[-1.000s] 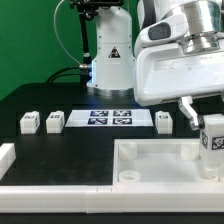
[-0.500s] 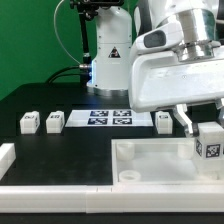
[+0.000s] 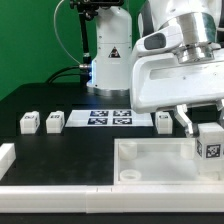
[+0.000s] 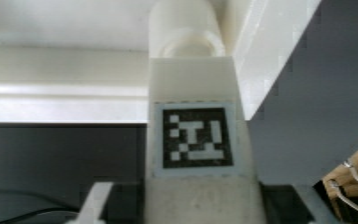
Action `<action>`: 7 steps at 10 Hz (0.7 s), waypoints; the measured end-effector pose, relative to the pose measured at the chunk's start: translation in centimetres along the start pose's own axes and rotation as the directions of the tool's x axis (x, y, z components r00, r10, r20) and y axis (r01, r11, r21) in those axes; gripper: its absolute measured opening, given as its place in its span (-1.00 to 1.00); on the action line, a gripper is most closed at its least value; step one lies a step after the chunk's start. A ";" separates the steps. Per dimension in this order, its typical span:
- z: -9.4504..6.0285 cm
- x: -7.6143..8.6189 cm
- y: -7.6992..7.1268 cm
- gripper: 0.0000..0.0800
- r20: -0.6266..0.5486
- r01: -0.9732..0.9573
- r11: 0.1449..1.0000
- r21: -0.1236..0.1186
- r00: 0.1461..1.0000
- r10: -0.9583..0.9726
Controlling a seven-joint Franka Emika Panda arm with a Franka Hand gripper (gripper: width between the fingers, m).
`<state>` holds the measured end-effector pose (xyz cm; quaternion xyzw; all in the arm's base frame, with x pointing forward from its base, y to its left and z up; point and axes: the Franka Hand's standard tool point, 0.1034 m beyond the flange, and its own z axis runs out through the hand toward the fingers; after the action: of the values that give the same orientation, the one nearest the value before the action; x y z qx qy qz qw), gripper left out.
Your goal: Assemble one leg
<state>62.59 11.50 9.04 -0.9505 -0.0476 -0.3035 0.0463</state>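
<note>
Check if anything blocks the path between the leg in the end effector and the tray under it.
Nothing visible does. The end effector holds the leg right over the tray's end at the exterior view's right. The three other legs lie back by the marker board. The spot directly under the leg is hidden.

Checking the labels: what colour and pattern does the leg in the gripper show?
The leg is white with a black-and-white square marker; clearest in the wrist view.

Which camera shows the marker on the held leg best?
The wrist view: the leg stands mid-frame and its marker faces the camera, large and readable. The exterior view shows the leg only small, near the exterior view's right edge, with its marker tiny.
</note>
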 end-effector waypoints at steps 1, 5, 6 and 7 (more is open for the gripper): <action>0.0 0.0 0.0 -0.04 0.000 0.000 1.000 0.000 1.000 0.000; 0.0 0.0 0.0 0.60 0.000 0.001 1.000 0.000 1.000 -0.001; 0.0 0.0 0.0 0.62 0.000 0.001 1.000 0.000 1.000 -0.001; 0.0 0.0 0.0 0.62 0.000 0.002 1.000 0.000 1.000 -0.002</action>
<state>62.58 11.49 9.03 -0.9505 -0.0484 -0.3034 0.0460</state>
